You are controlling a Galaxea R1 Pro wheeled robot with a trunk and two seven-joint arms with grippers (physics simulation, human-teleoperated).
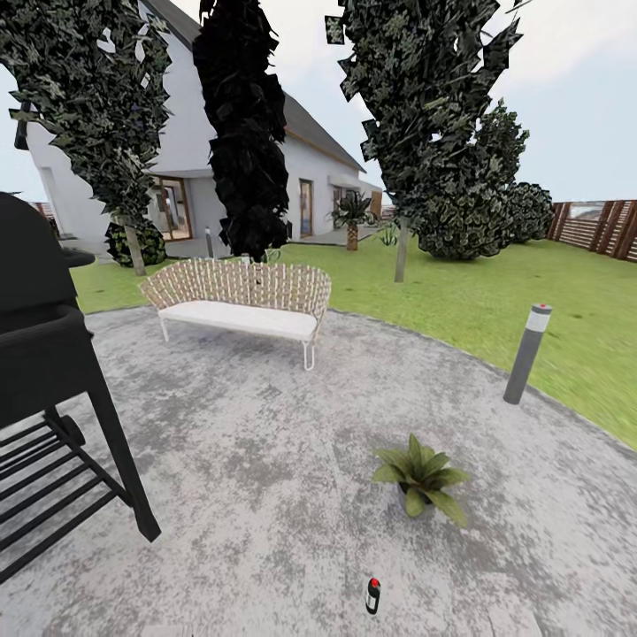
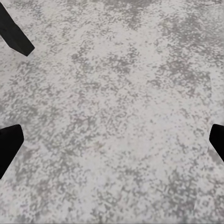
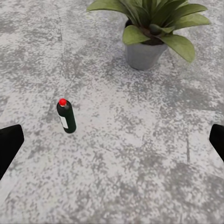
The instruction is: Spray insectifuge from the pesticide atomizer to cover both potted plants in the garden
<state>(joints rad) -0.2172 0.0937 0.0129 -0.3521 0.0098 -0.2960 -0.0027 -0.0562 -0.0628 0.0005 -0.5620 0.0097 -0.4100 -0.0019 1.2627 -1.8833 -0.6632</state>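
One plant (image 1: pixel 421 476) shows in head view, at about 5 o'clock on the grey patio (image 1: pixel 265 442), leaves spread over a small grey pot. Atomizer (image 1: pixel 373 595) stands upright at 6 o'clock, near bottom edge, red cap on top, apart from plant. Wicker bench (image 1: pixel 239 301) w/ white cushion sits at 11 o'clock by patio's far rim. Grey bollard lamp (image 1: pixel 527 352) at 3 o'clock, on patio edge beside lawn (image 1: pixel 495 292). Black grill (image 1: pixel 44 354) on its stand fills 9 o'clock side. Trees, a white house and brown fence (image 1: pixel 597 228) behind.

Left wrist view: left gripper (image 2: pixel 112 140) over bare mottled paving, fingers (image 2: pixel 8 145) dark at both frame edges, set wide, nothing btwn them. A black bar crosses one corner.

Right wrist view: right gripper (image 3: pixel 112 140) also spread wide, fingers (image 3: pixel 8 144) at frame edges, holding nothing. Atomizer (image 3: pixel 66 116) stands upright on paving ahead of fingers, untouched, closer to one finger than the other. Plant (image 3: pixel 151 23) in its grey pot sits beyond atomizer, well apart from it.
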